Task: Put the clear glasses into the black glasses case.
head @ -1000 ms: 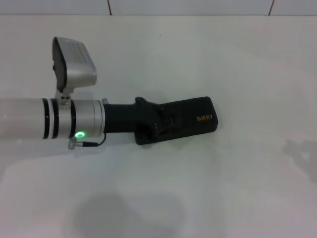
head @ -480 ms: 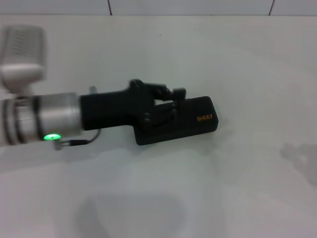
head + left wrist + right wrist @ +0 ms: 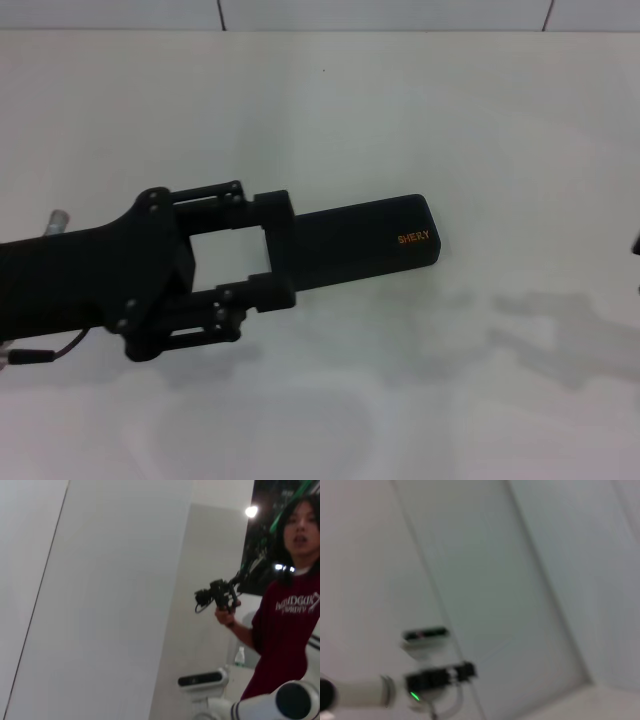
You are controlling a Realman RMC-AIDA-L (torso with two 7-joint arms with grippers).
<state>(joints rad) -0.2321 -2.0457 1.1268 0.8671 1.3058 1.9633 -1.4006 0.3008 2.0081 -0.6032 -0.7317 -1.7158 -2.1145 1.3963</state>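
The black glasses case (image 3: 375, 245) lies shut on the white table (image 3: 400, 120), its orange "SHERY" lettering near its right end. The clear glasses are out of view. My left gripper (image 3: 276, 250) hangs high above the table, close to the head camera, and covers the case's left end from sight. Its fingers (image 3: 272, 211) stand apart, with bare table showing between them, and they hold nothing. The right wrist view shows this left arm (image 3: 437, 677) far off. My right gripper just shows at the head view's right edge.
A tiled wall edge (image 3: 380, 15) runs along the far side of the table. In the left wrist view a person in a maroon shirt (image 3: 287, 625) holds a camera rig (image 3: 217, 595), beside the robot's right arm.
My left gripper has come up off the case's left end, drawn back to the left and turned, so it now looms larger with its fingers spread. The case has not moved.
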